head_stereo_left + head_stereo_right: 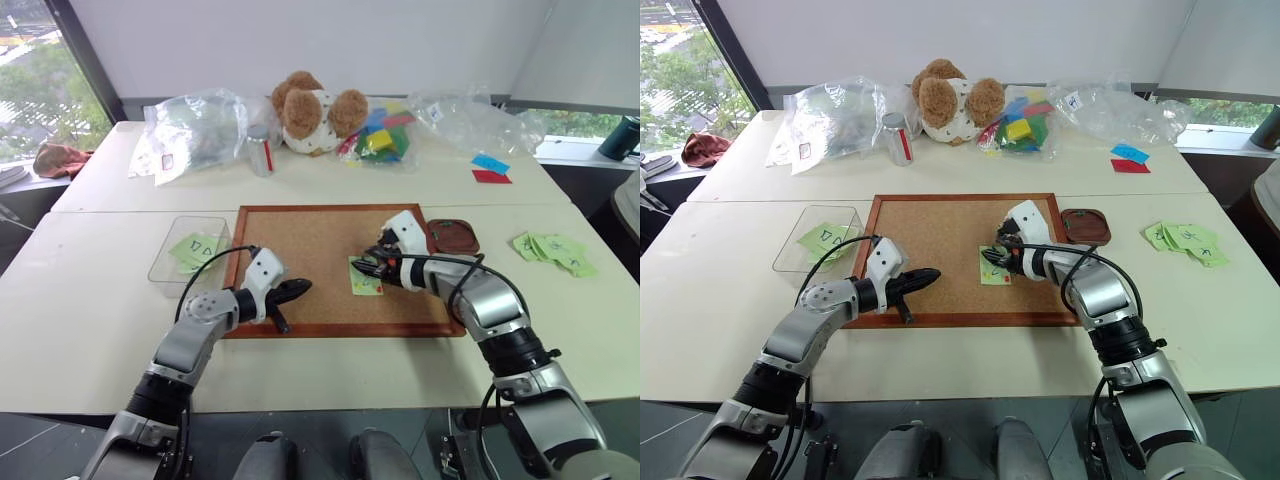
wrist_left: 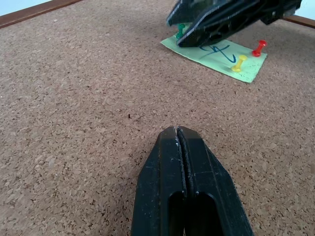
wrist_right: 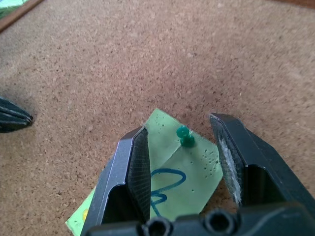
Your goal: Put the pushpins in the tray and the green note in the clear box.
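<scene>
Three pins on green note; right gripper half-open, fingers straddling green pin; left gripper closed, empty, over cork board

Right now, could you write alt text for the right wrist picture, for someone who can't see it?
Two black fingers of the right gripper stand apart on either side of a green pushpin, which is stuck in a corner of a green note with a blue scribble. The note lies on a brown cork board. The left gripper's dark tip pokes in at one edge.
</scene>
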{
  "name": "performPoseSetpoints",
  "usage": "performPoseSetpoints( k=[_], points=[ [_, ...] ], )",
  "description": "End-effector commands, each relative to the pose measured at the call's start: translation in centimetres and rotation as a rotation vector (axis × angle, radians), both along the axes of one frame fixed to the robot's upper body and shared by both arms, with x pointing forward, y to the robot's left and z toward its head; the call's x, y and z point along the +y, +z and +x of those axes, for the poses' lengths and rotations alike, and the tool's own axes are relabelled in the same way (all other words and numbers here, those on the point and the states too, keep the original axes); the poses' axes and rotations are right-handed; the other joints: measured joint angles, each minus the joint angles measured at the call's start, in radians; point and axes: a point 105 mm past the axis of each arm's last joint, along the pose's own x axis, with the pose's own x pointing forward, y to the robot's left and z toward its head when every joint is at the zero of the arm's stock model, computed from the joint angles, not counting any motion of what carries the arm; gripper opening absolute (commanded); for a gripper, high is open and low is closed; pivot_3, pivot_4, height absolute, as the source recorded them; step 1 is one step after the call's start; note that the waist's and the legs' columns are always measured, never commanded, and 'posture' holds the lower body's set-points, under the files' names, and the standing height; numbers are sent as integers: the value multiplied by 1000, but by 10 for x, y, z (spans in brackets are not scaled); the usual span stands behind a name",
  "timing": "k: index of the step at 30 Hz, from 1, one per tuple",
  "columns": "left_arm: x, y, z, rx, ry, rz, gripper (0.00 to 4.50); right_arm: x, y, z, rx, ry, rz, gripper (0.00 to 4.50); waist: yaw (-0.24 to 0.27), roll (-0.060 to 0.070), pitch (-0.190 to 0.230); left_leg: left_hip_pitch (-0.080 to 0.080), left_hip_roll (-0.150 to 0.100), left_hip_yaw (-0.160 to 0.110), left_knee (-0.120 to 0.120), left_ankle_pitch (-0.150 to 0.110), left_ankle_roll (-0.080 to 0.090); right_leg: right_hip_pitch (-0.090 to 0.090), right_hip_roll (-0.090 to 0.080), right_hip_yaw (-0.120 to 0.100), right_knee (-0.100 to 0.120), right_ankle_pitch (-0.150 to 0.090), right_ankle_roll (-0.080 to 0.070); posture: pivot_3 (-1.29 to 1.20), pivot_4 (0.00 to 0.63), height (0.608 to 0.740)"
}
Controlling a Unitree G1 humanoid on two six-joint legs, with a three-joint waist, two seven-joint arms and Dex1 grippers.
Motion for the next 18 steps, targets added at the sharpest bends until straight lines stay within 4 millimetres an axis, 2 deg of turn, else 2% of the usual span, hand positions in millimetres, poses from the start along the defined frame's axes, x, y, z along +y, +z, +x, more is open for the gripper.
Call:
performPoseSetpoints(
  k=[1, 3, 5, 13, 18],
  points=[
    [8, -4, 1, 9, 33, 14, 0, 2, 16, 4, -61, 15, 19, 1608, 0, 0, 0, 0, 0, 0, 0, 0, 0, 0, 0, 0, 0, 0, 0, 0, 150, 740],
    [9, -4, 0, 10, 35, 14, 0, 2, 17, 4, -63, 14, 19, 960, -1, 0, 0, 0, 0, 0, 0, 0, 0, 0, 0, 0, 0, 0, 0, 0, 150, 740],
    [10, -5, 1, 11, 39, 15, 0, 0, 20, 4, -72, 11, 25, 11, -1, 0, 0, 0, 0, 0, 0, 0, 0, 0, 0, 0, 0, 0, 0, 0, 150, 740],
    [8, -13, -1, 34, 37, 26, 0, -2, 43, 0, -122, 21, 34, 11, 0, 0, 0, 0, 0, 0, 0, 0, 0, 0, 0, 0, 0, 0, 0, 0, 150, 740],
    [9, -19, -1, 58, 46, 28, 0, -6, 75, -4, -178, 17, 109, 11, 0, 0, 0, 0, 0, 0, 0, 0, 0, 0, 0, 0, 0, 0, 0, 0, 150, 740]
  ],
)
